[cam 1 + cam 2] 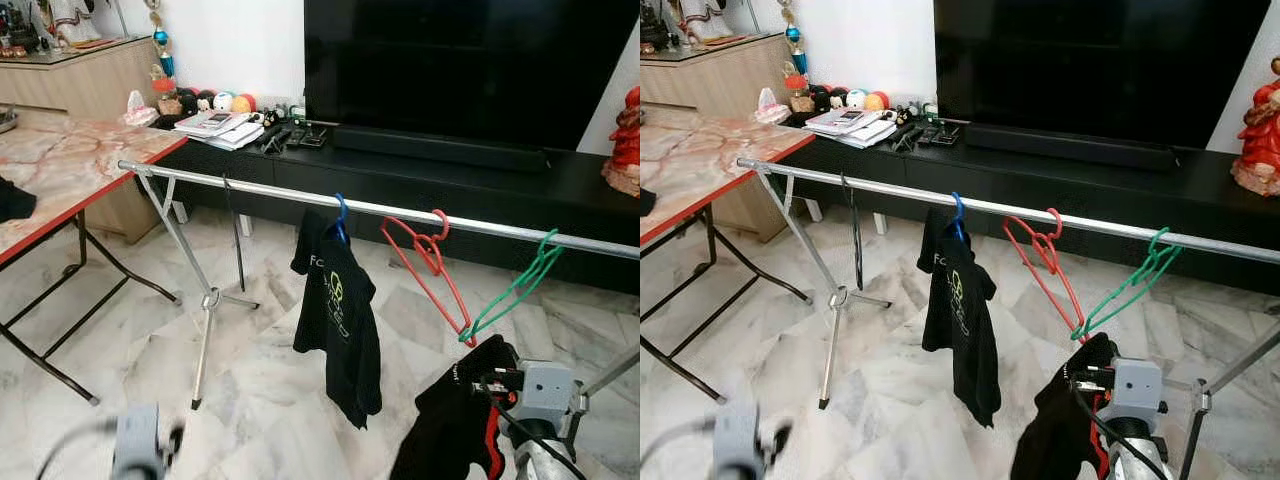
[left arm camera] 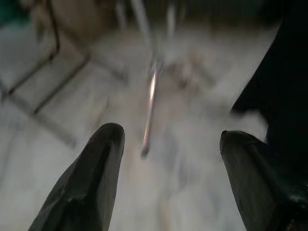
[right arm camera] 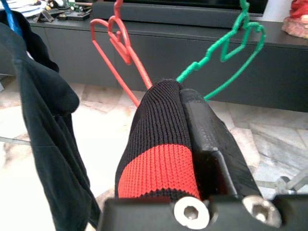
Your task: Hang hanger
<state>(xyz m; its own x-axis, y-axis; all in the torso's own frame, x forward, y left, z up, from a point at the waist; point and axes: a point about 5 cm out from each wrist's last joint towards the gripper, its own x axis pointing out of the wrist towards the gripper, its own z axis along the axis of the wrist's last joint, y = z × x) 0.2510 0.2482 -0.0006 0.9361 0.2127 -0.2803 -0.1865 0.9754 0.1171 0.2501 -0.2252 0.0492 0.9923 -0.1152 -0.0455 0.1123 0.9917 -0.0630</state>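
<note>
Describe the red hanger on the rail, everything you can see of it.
The red hanger is a thin, plastic-looking frame, bare of clothing. Its hook sits over the silver rail, between the blue hanger carrying a black shirt and the green hanger. It hangs tilted, its long arm slanting down toward the right gripper, which is shut on a black and red garment; its lower end meets the green hanger's there.

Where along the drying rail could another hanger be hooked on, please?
The rail is bare from its left end to the blue hanger, save one thin dark hook. It is crowded between the red hanger and the green hanger, whose lower ends meet.
</note>
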